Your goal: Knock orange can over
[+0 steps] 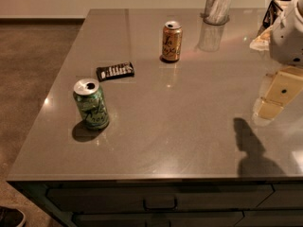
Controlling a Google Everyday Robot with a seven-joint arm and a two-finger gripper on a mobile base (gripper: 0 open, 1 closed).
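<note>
Near the tabletop's right edge the gripper [277, 97] hovers with nothing visibly in its hold; whether it is open or closed cannot be told. The orange can [172, 41] stands upright, well apart to its left and farther back, toward the middle of the far edge.

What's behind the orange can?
Bare countertop, then the silvery tumbler farther back-right by the far edge. The patch directly behind the orange can is covered by it. The gripper is far right, away from it.
</note>
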